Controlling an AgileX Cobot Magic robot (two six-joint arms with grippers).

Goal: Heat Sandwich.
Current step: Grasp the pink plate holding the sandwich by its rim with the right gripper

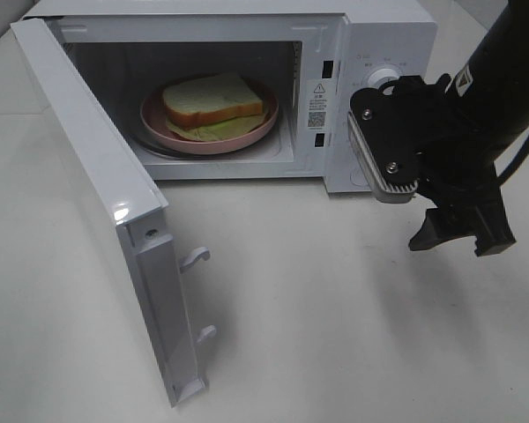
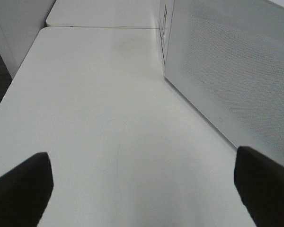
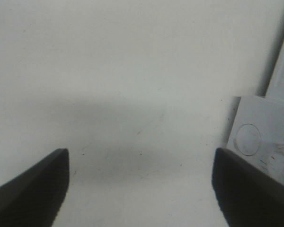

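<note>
From the high camera I see the sandwich [image 1: 213,99] lying on the pink plate [image 1: 247,139] inside the open microwave [image 1: 370,35], toward 11 o'clock of that view; neither wrist camera shows it. The door [image 1: 88,159] swings out toward 8 o'clock and stands between that side of the table [image 1: 335,335] and the cavity. The right gripper [image 1: 460,240] hangs at 3 o'clock, in front of the control panel and partly covering the dial [image 1: 386,77]; its wrist view shows the right gripper [image 3: 142,184] with jaws apart over bare table, empty. A pale block with a round mark [image 3: 255,137] sits beside it, and I cannot tell what it belongs to. The left gripper [image 2: 142,189] appears only in its own wrist view, jaws spread wide, empty, next to a dotted white panel [image 2: 236,71].
</note>
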